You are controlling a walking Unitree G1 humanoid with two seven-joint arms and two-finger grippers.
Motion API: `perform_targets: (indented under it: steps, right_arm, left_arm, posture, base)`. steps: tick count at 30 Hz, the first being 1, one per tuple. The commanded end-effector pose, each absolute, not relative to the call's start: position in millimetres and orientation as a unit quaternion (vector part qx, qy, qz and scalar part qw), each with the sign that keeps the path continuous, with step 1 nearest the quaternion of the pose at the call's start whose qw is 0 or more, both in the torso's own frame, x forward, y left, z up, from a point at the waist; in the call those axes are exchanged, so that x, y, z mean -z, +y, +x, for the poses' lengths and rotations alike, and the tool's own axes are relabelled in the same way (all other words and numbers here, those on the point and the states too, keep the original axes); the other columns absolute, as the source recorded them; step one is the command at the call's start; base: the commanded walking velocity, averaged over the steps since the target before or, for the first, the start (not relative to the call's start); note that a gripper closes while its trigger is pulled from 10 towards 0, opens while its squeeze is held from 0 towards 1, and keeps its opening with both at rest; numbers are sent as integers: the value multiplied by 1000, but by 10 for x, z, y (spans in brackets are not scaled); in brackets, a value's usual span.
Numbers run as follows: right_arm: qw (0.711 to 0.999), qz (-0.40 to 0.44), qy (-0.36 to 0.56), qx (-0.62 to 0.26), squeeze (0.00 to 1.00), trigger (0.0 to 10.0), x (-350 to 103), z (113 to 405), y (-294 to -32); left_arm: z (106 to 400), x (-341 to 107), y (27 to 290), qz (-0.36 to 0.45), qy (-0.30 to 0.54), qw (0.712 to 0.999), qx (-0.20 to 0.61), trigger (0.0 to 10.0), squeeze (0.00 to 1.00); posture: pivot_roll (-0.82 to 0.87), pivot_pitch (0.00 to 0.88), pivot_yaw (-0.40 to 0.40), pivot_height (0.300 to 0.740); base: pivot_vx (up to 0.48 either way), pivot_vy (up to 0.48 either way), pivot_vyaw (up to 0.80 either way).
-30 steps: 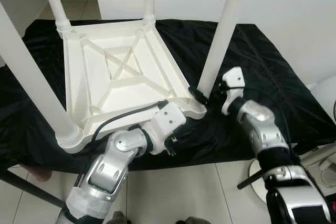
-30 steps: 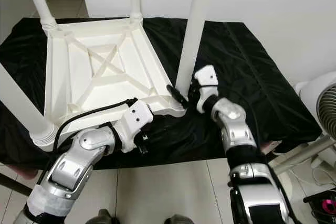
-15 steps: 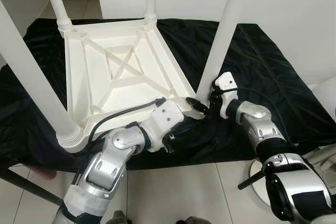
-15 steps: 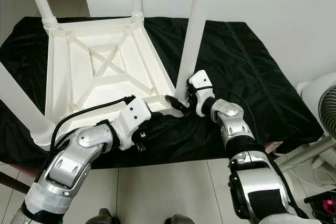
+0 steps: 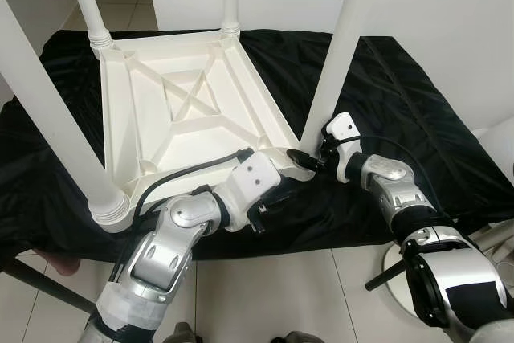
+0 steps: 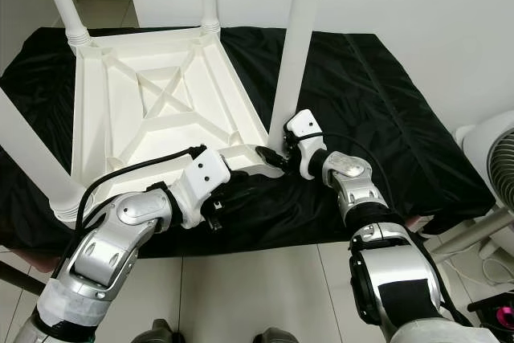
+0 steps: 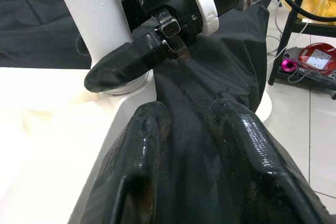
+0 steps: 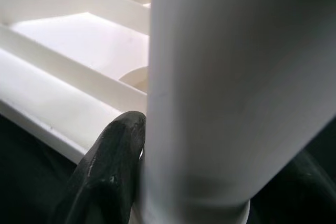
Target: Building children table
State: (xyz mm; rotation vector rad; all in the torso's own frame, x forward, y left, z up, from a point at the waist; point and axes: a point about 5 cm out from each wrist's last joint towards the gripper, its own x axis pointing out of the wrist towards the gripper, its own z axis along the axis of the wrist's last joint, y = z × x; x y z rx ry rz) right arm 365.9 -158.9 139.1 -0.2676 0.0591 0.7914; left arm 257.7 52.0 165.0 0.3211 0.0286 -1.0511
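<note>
Matte white plastic table (image 5: 181,110), black cloth (image 5: 401,110)

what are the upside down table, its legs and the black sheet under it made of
Tabletop: looks like moulded white plastic, matte, going by the ribs cast into its underside. Near leg, where the right gripper sits at its base: smooth white tube with a soft sheen, probably plastic. Black sheet: thin woven fabric, judging by its creases and faint shine, perhaps nylon.
</note>
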Motion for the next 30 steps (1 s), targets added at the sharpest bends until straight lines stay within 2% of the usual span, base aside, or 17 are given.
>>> perform_targets:
  steps: [1, 3, 12, 15, 17, 19, 20, 22, 25, 30]
  right_arm:
    - [919, -114, 49, -374, 0, 10000, -1301, 3634, -1621]
    - [931, -93, 52, -348, 0, 10000, -1260, 3633, -1601]
    - [955, -60, 38, -287, 0, 10000, -1230, 3626, -1514]
    - [983, -34, 28, -180, 0, 10000, -1165, 3558, -1414]
    - [987, -35, 26, -154, 0, 10000, -1151, 3534, -1391]
    - [997, -19, 25, -77, 0, 10000, -1109, 3458, -1316]
    - [997, -19, 25, -77, 0, 10000, -1109, 3458, -1316]
    - [1000, 0, 25, -13, 0, 10000, -1078, 3376, -1226]
    - [999, 17, 24, 21, 0, 10000, -1062, 3315, -1130]
    - [1000, 17, 19, 8, 0, 10000, -1079, 3269, -1056]
  left_arm:
    - [2583, -1662, 538, 156, 10, 869, 470, 10000, 0]
    - [2568, -1651, 531, 153, 12, 869, 470, 10000, 0]
    - [2549, -1629, 509, 148, 14, 871, 469, 10000, 0]
    - [2526, -1609, 491, 144, 15, 871, 470, 10000, 0]
    - [2520, -1606, 488, 144, 16, 870, 471, 10000, 0]
    - [2516, -1598, 487, 142, 17, 871, 471, 10000, 0]
    - [2516, -1598, 487, 142, 17, 871, 471, 10000, 0]
    - [2515, -1596, 483, 142, 18, 871, 470, 10000, 0]
    - [2517, -1601, 477, 141, 17, 871, 470, 10000, 0]
    - [2503, -1599, 466, 141, 16, 870, 472, 10000, 0]
  posture:
    - [-32, 24, -25, 740]
    - [-35, 27, -38, 740]
    - [-46, 34, -59, 740]
    - [-45, 33, -67, 740]
    - [-45, 33, -67, 740]
    - [-48, 31, -73, 740]
    - [-48, 31, -73, 740]
    - [-45, 30, -79, 740]
    - [-45, 28, -77, 740]
    - [-46, 25, -82, 740]
  base:
    - [0, 0, 0]
    - [0, 0, 0]
    - [0, 0, 0]
    - [0, 0, 0]
    - [0, 0, 0]
    - [0, 0, 0]
    - [0, 0, 0]
    - [0, 0, 0]
    - [0, 0, 0]
    - [0, 0, 0]
